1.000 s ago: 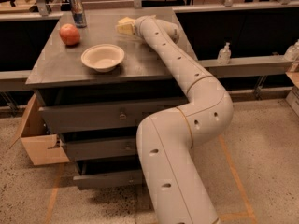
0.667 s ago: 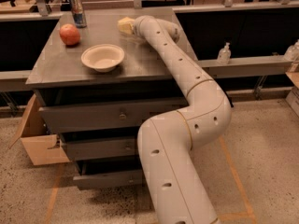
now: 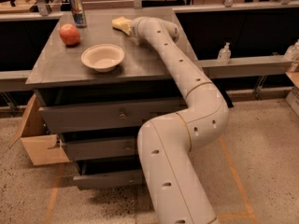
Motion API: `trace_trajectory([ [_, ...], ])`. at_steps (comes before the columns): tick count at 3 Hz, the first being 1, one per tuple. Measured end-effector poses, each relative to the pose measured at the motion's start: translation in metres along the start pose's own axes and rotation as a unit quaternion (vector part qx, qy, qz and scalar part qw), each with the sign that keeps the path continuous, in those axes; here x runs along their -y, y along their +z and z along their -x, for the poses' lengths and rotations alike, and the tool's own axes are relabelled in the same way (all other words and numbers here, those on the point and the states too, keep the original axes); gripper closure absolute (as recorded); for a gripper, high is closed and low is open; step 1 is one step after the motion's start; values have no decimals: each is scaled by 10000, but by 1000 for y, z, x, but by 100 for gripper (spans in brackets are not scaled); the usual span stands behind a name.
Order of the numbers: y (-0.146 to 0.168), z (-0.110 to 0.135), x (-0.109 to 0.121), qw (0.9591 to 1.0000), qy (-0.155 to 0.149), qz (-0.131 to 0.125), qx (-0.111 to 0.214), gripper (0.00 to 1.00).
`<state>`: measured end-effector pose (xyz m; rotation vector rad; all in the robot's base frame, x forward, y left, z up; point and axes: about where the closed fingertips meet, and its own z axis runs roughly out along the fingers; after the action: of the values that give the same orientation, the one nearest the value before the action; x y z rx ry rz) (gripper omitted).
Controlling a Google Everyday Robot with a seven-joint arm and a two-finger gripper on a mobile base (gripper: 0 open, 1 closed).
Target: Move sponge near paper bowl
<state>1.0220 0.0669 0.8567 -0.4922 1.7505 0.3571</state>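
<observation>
**Robot arm reaching to the back of a cabinet top, sponge not made out**

One white arm (image 3: 187, 139) rises from the lower edge, where it is cut off. It bends over a grey cabinet (image 3: 60, 71) that has one cardboard box (image 3: 35, 146) beside it. On the top sits one paper bowl (image 3: 103, 57). One red apple (image 3: 69, 34) lies at the bowl's 10 o'clock. The gripper (image 3: 120, 25), ending in a yellowish wedge, sits at the bowl's 1 o'clock, well apart from it. How far open it is, or what it holds, cannot be told. The sponge cannot be told apart from that tip. One can (image 3: 77, 10) stands at the apple's 12 o'clock.
</observation>
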Motion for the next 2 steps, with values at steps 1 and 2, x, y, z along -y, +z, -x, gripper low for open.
trace_trajectory([
  [1, 1, -1, -8, 9999, -86, 131, -42, 93],
  [2, -6, 11, -17, 9994, -201, 298, -24, 100],
])
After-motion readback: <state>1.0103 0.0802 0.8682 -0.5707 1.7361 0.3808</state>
